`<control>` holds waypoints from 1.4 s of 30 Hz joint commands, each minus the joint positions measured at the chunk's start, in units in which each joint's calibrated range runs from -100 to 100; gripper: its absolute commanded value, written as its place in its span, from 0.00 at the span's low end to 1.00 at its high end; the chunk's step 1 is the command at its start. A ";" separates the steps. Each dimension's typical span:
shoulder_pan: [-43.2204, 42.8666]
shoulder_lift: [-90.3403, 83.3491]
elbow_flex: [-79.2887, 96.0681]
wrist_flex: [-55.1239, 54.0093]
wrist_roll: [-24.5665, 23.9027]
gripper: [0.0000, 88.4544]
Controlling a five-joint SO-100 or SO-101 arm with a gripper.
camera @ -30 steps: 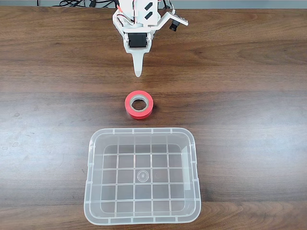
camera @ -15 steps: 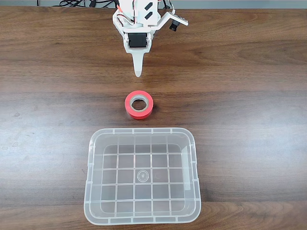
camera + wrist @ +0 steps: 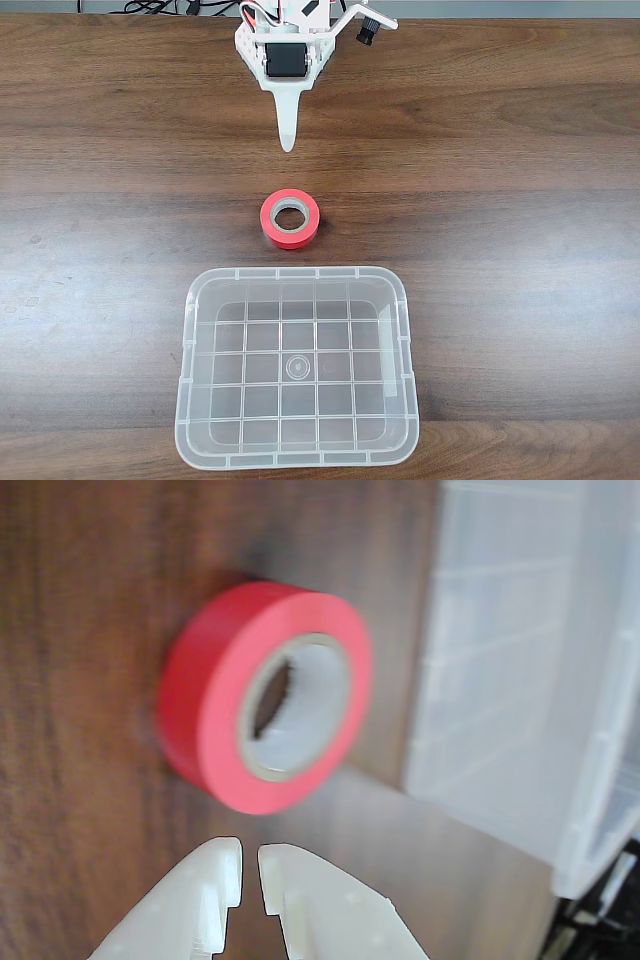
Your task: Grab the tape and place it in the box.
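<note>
Wrist view gives us the end effector (image 3: 250, 865) with its two white tips drawn almost together, a thin slit between them, clenched on nothing and touching nothing. We see the tape (image 3: 225, 705) lying flat on the wooden surface (image 3: 500, 200), just beyond the tips. Fixed view places it between the end effector (image 3: 288, 143) and the box (image 3: 405, 330).

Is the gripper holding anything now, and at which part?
Nothing is held. The gripper is nearly shut and empty, apart from the tape lying on the table.
</note>
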 commanded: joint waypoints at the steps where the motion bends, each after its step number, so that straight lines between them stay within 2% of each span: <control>1: -0.27 -0.72 -10.02 0.27 -0.60 0.01; 7: 0.17 6.20 -20.71 0.27 -0.60 0.01; 15: 0.46 36.13 -48.48 0.52 -3.24 0.01; 25: 0.46 72.49 -79.58 16.96 -7.56 0.01; 34: 1.27 90.60 -83.87 19.87 -9.25 0.01; 42: 3.98 99.04 -82.12 15.94 -8.77 0.01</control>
